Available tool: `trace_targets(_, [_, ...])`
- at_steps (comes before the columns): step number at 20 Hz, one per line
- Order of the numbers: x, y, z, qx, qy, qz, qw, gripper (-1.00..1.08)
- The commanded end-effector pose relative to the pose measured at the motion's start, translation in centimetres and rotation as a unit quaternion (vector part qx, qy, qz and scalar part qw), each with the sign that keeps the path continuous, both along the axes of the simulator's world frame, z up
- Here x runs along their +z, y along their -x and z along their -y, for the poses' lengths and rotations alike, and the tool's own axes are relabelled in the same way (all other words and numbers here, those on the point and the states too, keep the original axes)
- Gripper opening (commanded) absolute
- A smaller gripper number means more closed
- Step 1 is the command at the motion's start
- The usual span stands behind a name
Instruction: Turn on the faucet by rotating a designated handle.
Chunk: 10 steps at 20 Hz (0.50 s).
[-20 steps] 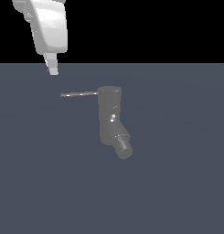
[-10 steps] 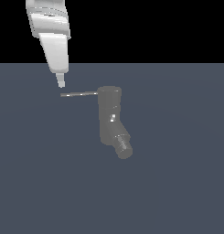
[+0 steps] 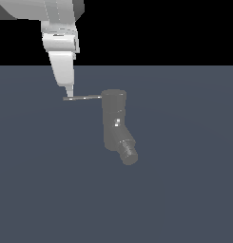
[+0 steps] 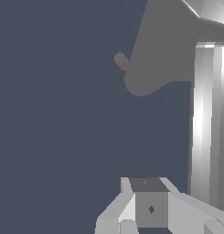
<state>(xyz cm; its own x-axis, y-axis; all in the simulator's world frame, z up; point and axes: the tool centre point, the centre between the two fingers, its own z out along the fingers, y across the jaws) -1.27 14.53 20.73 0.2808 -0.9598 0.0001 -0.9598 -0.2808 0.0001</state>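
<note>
A: So where is the gripper sitting?
B: It is hanging tip-down at the free end of the handle, touching it or just above; I cannot tell which.
A: Is it gaping wide or pinching narrow?
B: I cannot tell; the fingers are blending into one pale tip.
A: And the handle?
B: It is lying level, running toward the exterior view's right into the top of the faucet, which is standing on the grey floor, its ribbed spout angling down.
</note>
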Motion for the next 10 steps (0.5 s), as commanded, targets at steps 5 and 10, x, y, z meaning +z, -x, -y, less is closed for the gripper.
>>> trace_targets(5, [-0.65, -0.85, 0.17, -0.017, 0.0, 0.0, 0.9999, -1.0])
trace_targets(10, [-0.65, -0.84, 0.19, -0.017, 0.0, 0.0, 0.9999, -1.0])
